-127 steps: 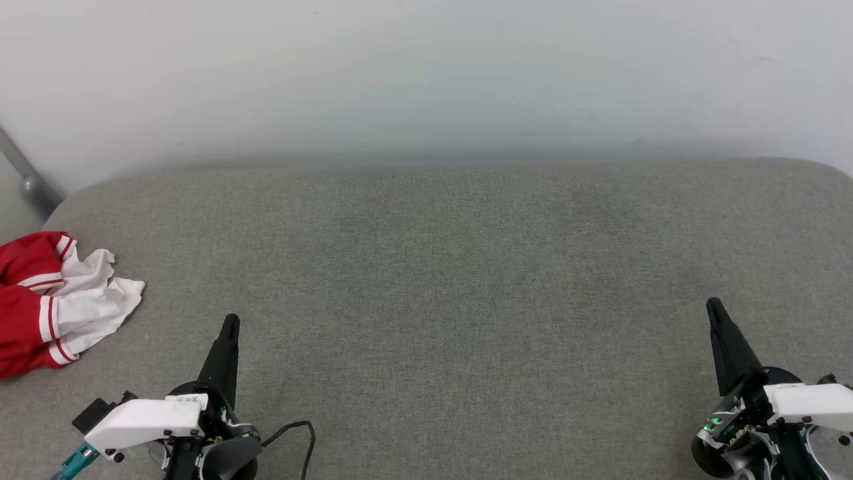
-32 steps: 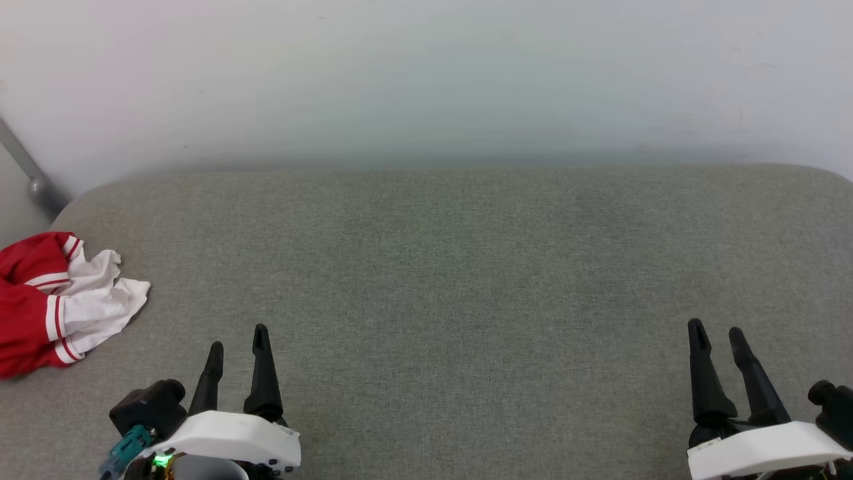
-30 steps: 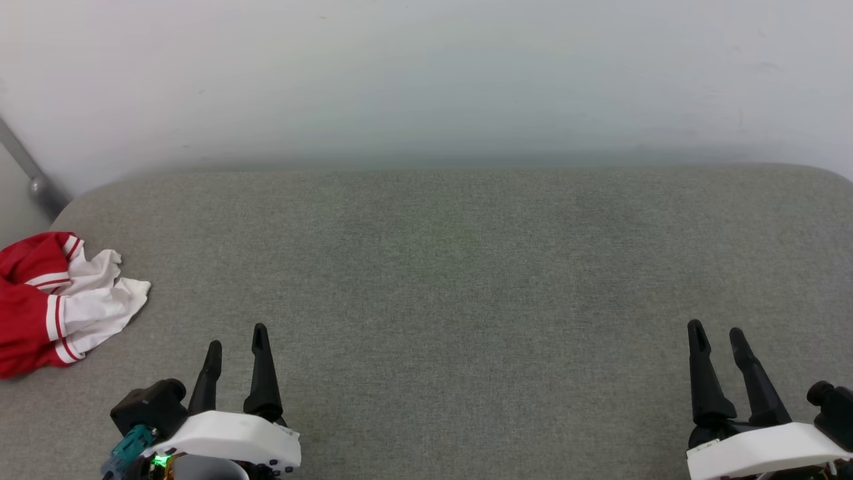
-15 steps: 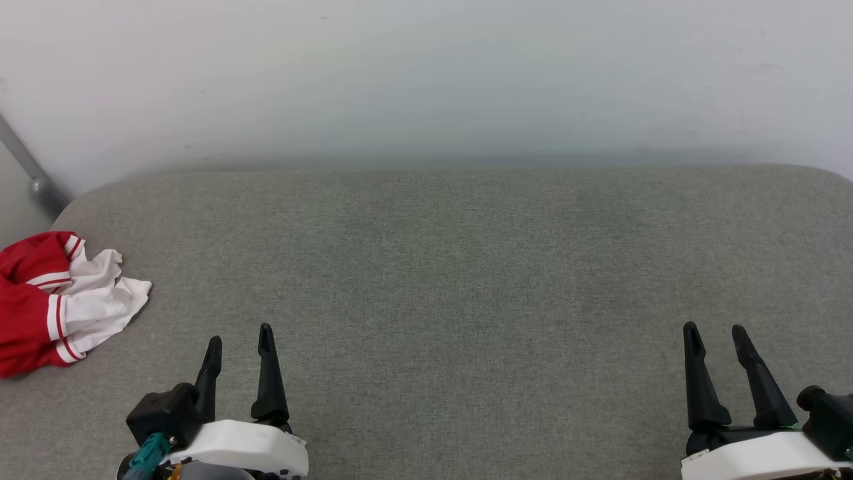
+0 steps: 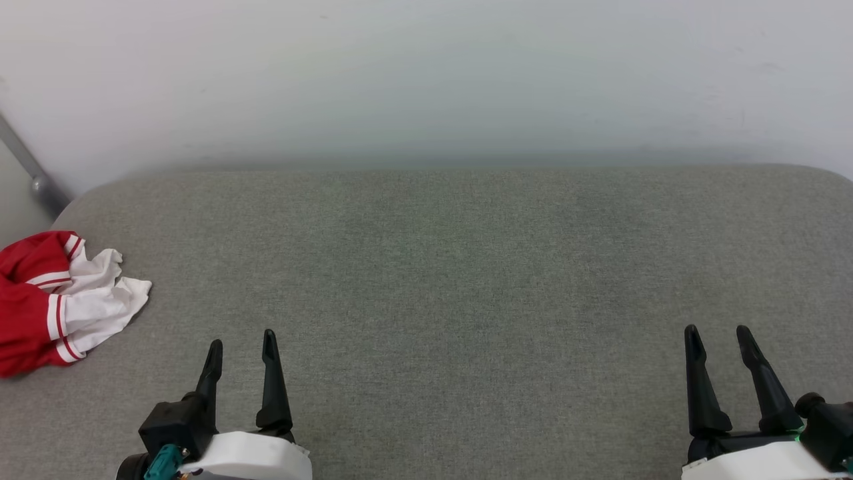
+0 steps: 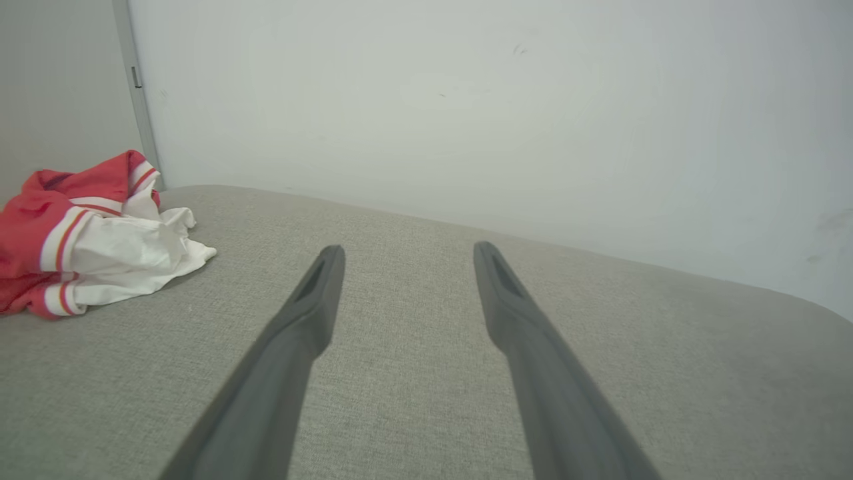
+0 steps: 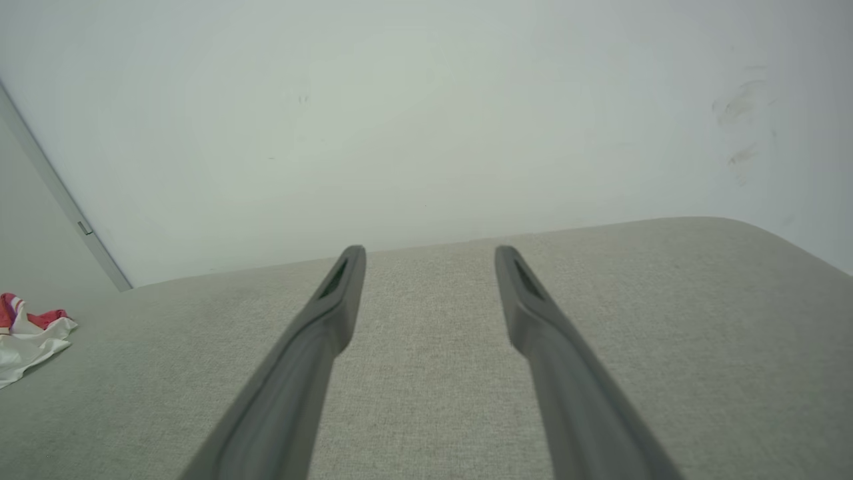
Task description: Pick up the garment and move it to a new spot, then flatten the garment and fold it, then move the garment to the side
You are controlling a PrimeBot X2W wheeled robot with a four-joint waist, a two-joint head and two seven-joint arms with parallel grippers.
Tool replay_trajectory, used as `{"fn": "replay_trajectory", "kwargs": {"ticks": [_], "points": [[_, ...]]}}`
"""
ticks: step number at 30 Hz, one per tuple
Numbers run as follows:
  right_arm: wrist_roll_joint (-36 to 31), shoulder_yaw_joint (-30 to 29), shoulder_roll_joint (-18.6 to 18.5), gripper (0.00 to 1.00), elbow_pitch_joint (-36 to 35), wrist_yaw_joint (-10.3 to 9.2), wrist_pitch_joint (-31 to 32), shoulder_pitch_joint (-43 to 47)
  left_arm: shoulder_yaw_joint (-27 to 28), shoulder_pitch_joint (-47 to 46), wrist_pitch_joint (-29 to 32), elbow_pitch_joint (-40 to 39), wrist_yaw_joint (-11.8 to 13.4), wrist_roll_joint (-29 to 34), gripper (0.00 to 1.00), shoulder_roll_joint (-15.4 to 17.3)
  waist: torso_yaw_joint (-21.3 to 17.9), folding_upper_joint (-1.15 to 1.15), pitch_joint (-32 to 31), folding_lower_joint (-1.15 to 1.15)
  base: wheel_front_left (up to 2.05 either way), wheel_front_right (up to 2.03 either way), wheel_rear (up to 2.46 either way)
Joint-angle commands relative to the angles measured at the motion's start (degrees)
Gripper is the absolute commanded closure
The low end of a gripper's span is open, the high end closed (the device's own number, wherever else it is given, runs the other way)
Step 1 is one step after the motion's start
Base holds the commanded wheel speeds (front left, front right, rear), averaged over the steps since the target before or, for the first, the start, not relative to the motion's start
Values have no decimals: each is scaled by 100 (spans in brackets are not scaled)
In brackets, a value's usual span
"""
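Observation:
The garment (image 5: pixel 56 303) lies crumpled at the far left edge of the grey cushion, red with white sleeves and striped trim; it also lies at the left in the left wrist view as the garment (image 6: pixel 86 233) and far left in the right wrist view as the garment (image 7: pixel 26 337). My left gripper (image 5: pixel 241 343) stands open at the lower left, to the right of the garment and apart from it, nothing between its fingers (image 6: pixel 313 313). My right gripper (image 5: pixel 718 335) stands open at the lower right, far from the garment, with empty fingers (image 7: pixel 533 307).
The grey fabric cushion (image 5: pixel 453 267) spans the view, with rounded back corners, and meets a pale wall (image 5: pixel 426 80) behind. A grey metal bar (image 5: pixel 30 173) slants down at the far left by the cushion's corner.
Both arms have drawn back slightly toward the bottom edge of the head view, the fingers, closed before, now spread open. The garment lies as before.

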Motion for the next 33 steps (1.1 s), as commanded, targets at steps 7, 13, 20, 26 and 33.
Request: {"fn": "replay_trajectory", "kwargs": {"ticks": [7,13,20,26,33], "points": [[-279,6,6,0,-62,0,-123,117,56,38,-127,-4,-95,366,0,-71,10,0,5,0,0,0,0],[-439,41,7,0,-39,-1,-197,172,103,99,-181,31,-132,586,0,-115,9,0,9,0,0,0,0],[-575,52,8,0,-56,-1,-265,230,112,128,-259,81,-176,714,0,-143,19,0,13,0,0,0,0],[-758,56,9,0,-104,-1,-329,258,97,138,-317,114,-162,771,0,-150,25,0,-8,0,0,0,0],[-741,70,9,0,-65,-1,-352,310,65,150,-357,150,-161,732,0,-150,37,0,-29,0,0,0,0]]}}
